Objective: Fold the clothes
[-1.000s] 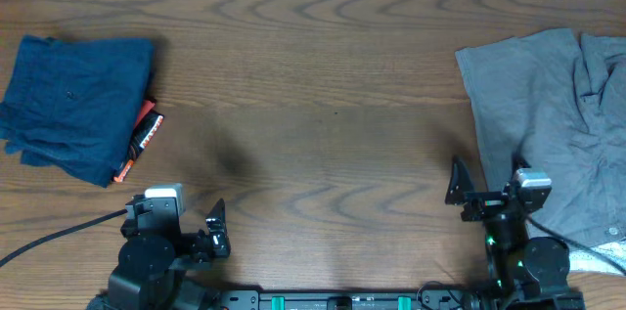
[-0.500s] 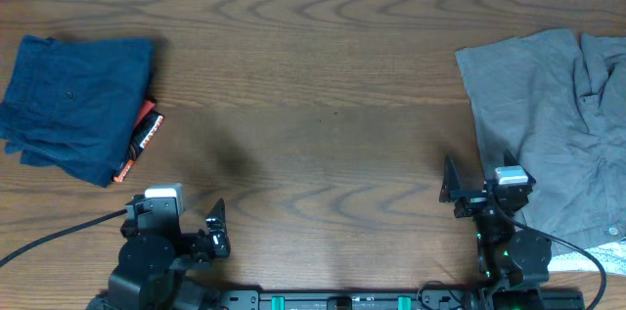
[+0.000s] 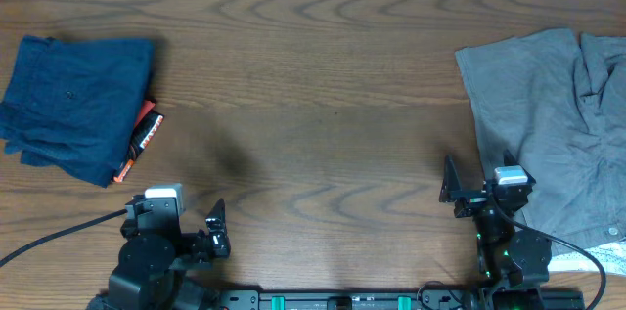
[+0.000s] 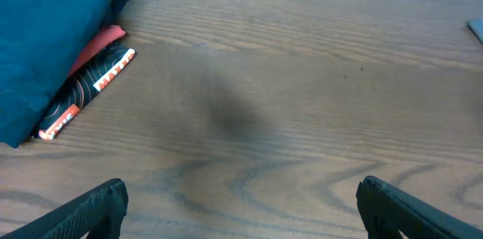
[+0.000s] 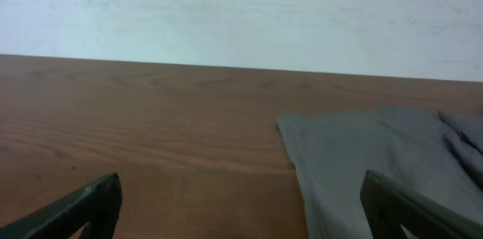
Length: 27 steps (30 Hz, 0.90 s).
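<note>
A folded dark navy-blue garment lies at the table's far left; its edge also shows in the left wrist view. My left gripper sits near the front edge, open and empty, its fingertips wide apart over bare wood to the right of the navy garment. My right gripper is open and empty, at the front right beside the left edge of the grey garments, which also show in the right wrist view.
An orange and black packet pokes out from under the navy garment's right edge, seen also in the left wrist view. A black cable runs from the left arm's wrist. The wooden table ends at a white wall.
The right arm lowered a little between one second ago and half a second ago, then stayed still. The left arm has not moved.
</note>
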Motion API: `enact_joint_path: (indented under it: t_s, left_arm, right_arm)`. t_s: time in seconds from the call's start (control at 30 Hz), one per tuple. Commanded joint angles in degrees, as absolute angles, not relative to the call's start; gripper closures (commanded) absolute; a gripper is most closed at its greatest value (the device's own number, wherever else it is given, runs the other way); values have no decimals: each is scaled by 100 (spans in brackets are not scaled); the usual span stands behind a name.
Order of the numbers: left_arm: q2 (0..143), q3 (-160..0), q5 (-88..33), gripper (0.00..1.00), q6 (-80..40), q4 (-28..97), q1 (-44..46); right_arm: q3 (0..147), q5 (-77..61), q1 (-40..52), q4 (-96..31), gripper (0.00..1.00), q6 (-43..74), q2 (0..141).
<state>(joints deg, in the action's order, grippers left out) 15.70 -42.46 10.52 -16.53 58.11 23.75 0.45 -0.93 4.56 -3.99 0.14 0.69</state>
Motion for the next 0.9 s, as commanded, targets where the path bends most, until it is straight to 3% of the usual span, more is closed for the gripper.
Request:
enact_joint_path:
  t_s: [0.0,0.37,0.67,0.87]
  left_arm:
    - [1557,-4222,1103,2,-1682,5808,2397]
    - [1527,-4222,1103,2,-1682,5815,2357]
    - [1420,-3953,1127,2,-1614,5951,764]
    - [705,-2650,1031,2,-1621,4552,-25]
  right_arm:
    - [34,-154,338,-412,1,-71,38]
    - [34,-154,338,-412,1,-71,38]
    - [34,-154,338,-412,1,-71,38]
    - [34,-154,338,-412,1,-71,38]
